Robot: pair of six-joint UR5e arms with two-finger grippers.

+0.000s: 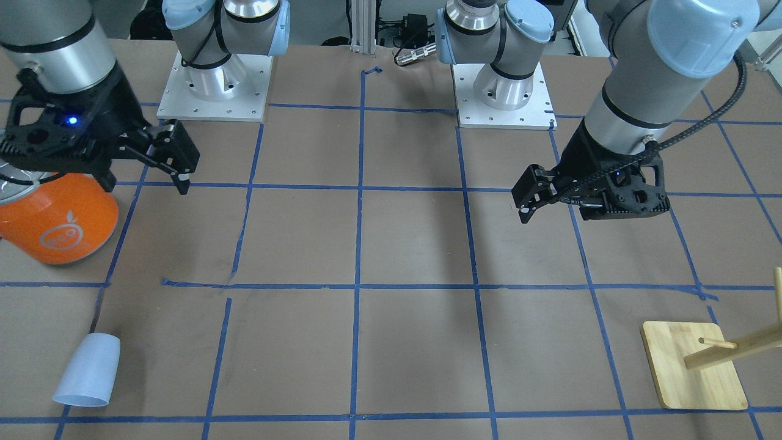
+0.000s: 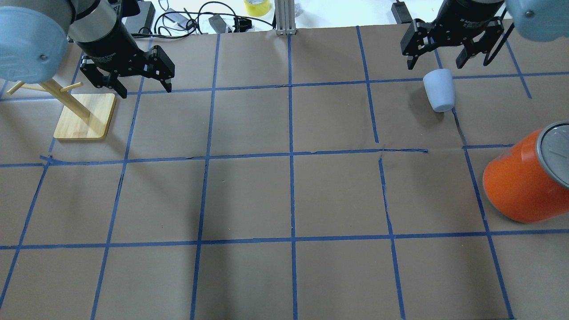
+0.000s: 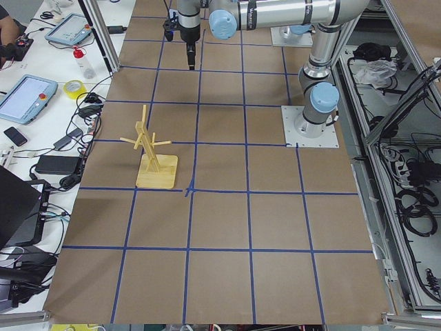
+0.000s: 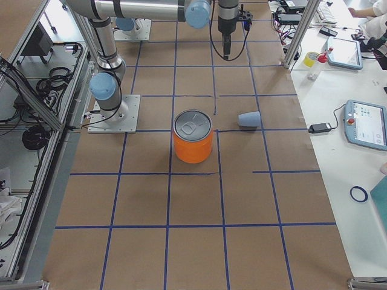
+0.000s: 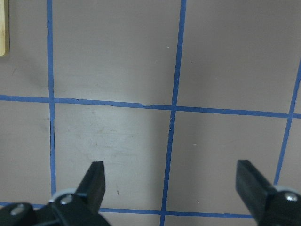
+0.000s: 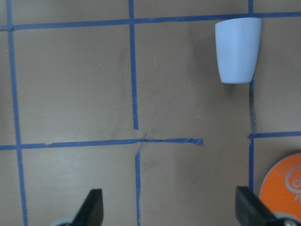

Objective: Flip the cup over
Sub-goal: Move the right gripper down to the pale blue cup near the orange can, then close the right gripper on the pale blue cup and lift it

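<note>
Right gripper (image 2: 436,62) hangs in the upper right of the overhead view, its two black fingers (image 6: 91,209) spread wide with nothing between them. The cup (image 2: 439,91) lies just below it in that frame, clear of both fingertips. In the right wrist view the cup is in the upper right, well above the fingers at the bottom edge and nearer the right-hand one. It rests on its side on the table (image 2: 289,200), wide mouth toward the top of the overhead frame and narrow base toward the bottom. Left gripper (image 2: 144,89), in the upper left of the overhead view, is likewise wide open and grasps nothing

The cup is a small tapered tumbler of smooth matte plastic, pale lavender-blue, plain and without a handle. Flat brown paper covers the table, marked into squares by blue tape (image 2: 291,153) that is torn and wrinkled in places. At the lower right of the overhead frame, well apart from the cup, stands a large glossy orange can (image 2: 520,186) with a dull silver lid (image 2: 553,151); the front view shows a white logo on its side. A rack (image 2: 84,118) of pale wood, with a flat rounded base, a post and pegs, stands at the left edge, just beside the left gripper
</note>
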